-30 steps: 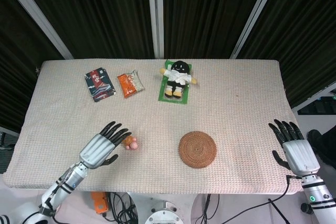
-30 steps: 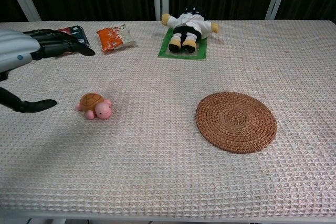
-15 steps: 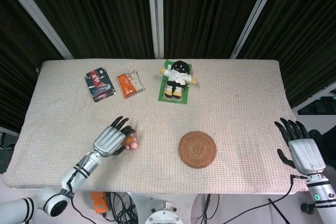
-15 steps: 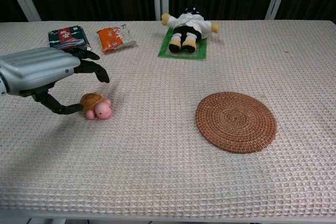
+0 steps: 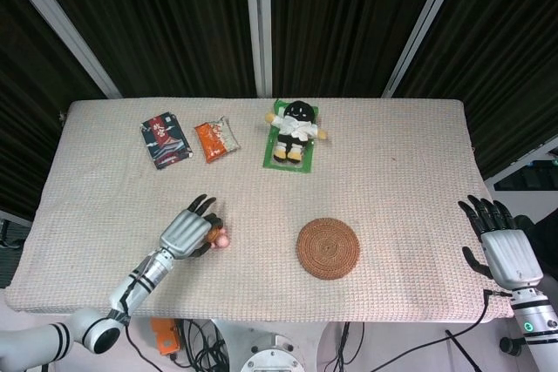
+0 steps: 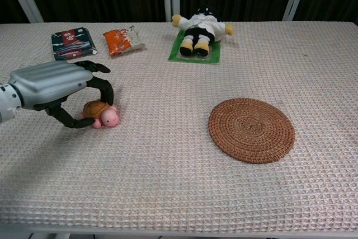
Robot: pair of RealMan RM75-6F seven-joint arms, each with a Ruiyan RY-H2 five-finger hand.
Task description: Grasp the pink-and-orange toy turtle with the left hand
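1. The pink-and-orange toy turtle [image 6: 101, 113] lies on the counter [image 6: 168, 183] near its front left, well apart from the woven mat [image 6: 251, 130] on its right.
2. The left robot hand [image 6: 53, 86] is curled over the turtle's shell side: its fingers [image 6: 103, 85] arch above the top and its thumb [image 6: 67, 120] reaches in low against the near side. The grip looks about to close rather than firm; I cannot tell whether both sides press the toy.
3. To do this step well, bring fingers and thumb together evenly on the shell, not on the pink head, which pokes out to the right and would likely slip.
4. Keep the palm low so the thumb gets under the shell's widest part; a round, light toy like this probably squirts sideways if squeezed from above only.
5. Close gently, then lift only once the toy sits snug.
6. The right robot hand [image 5: 500, 246] hangs off the counter's right edge, fingers spread, holding nothing; it should stay out of the way.
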